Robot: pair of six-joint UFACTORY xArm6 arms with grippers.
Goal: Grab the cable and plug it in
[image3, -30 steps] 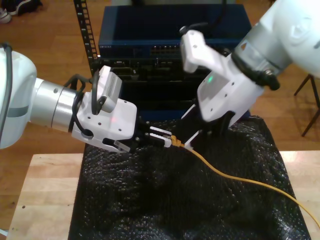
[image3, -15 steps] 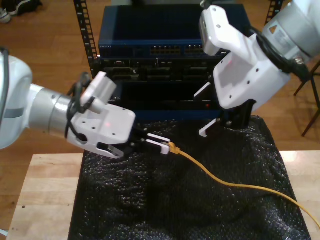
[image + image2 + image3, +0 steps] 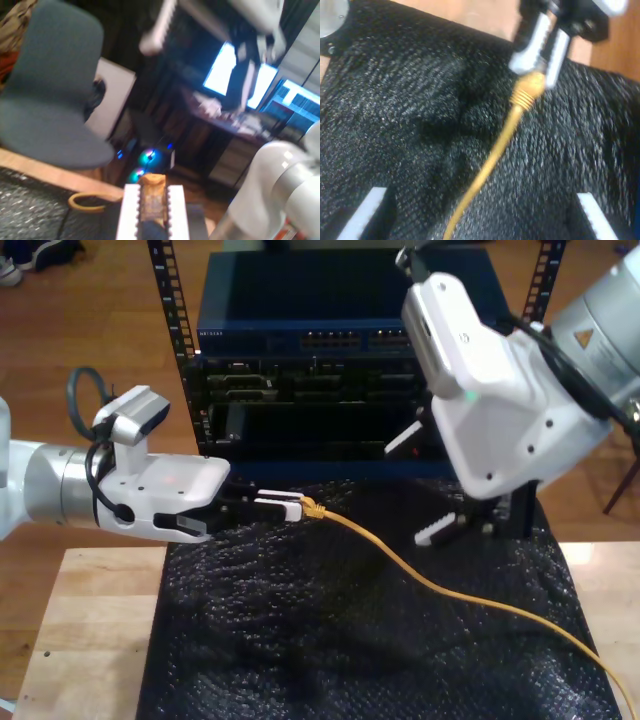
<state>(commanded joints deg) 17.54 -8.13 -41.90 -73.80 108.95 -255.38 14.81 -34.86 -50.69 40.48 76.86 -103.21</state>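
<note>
Now my first gripper, clamped on the plug end of the cable, has drawn back toward the exterior view's left and levelled out, while my second gripper has let go and lifted clear, jaws spread. The handover looks done; next comes the rack. The cable trails across the black mat to its right corner. No writing is legible.

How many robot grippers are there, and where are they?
2. My first gripper at the exterior view's left holds the yellow cable by its end; my second gripper hangs open at the right.
</note>
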